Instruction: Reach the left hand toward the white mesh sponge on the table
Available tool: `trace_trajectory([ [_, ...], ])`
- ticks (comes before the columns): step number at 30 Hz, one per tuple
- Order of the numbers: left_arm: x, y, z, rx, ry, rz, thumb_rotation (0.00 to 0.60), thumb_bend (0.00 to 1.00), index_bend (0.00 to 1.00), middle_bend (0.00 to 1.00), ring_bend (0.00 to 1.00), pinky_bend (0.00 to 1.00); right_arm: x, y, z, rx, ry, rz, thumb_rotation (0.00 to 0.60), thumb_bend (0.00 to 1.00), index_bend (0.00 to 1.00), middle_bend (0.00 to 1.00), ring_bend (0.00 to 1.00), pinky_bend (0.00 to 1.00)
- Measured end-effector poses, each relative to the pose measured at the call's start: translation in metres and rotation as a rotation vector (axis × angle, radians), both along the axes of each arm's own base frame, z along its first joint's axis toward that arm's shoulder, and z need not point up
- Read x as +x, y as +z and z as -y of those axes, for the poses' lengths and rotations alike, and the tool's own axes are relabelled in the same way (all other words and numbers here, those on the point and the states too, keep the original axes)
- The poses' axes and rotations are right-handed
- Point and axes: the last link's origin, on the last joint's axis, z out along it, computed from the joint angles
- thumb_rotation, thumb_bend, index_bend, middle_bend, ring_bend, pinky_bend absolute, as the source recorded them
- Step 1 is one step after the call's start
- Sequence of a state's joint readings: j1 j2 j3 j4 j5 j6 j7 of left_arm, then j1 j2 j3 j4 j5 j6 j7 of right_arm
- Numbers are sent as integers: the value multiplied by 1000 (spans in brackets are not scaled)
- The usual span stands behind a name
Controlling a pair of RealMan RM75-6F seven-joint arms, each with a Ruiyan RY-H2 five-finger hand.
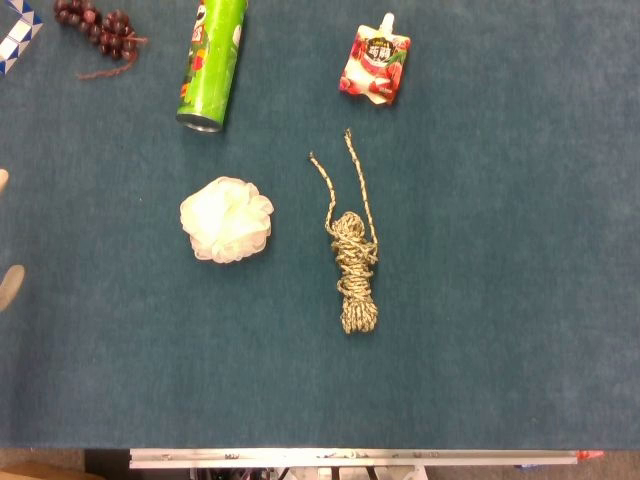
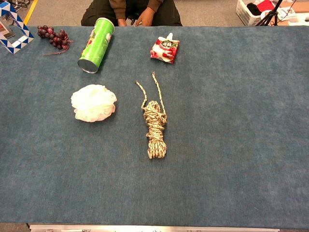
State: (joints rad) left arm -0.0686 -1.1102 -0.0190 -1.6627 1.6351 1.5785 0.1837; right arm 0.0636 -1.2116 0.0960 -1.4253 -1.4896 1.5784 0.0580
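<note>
The white mesh sponge [image 1: 227,219] [image 2: 93,103] lies on the blue table cloth, left of centre. Only two pale fingertips of my left hand [image 1: 9,284] poke in at the left edge of the head view, far apart from each other and with nothing between them. They are well to the left of the sponge and do not touch it. The chest view does not show this hand. My right hand appears in neither view.
A bundle of coiled rope [image 1: 354,268] lies right of the sponge. Behind the sponge a green can [image 1: 212,64] lies on its side, with a bunch of dark grapes [image 1: 98,30] to its left and a red pouch [image 1: 377,64] to its right. A person sits at the far edge [image 2: 133,12].
</note>
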Motion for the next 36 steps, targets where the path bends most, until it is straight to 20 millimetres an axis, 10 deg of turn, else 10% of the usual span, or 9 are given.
trace_trajectory([
  [18,7,-3,-7,-46,-68,49,600,227,0,0,82,31,0,-4,2,22,-3,5,600,898,283,401,346,554],
  [26,16,-12,-17,-143,-131,185,600,240,0,37,480,449,0,-5,4,32,-4,5,600,898,283,392,346,559],
  [36,44,-35,-27,-443,-278,459,600,762,0,0,656,824,1,-9,6,49,-13,-1,600,898,283,379,346,568],
])
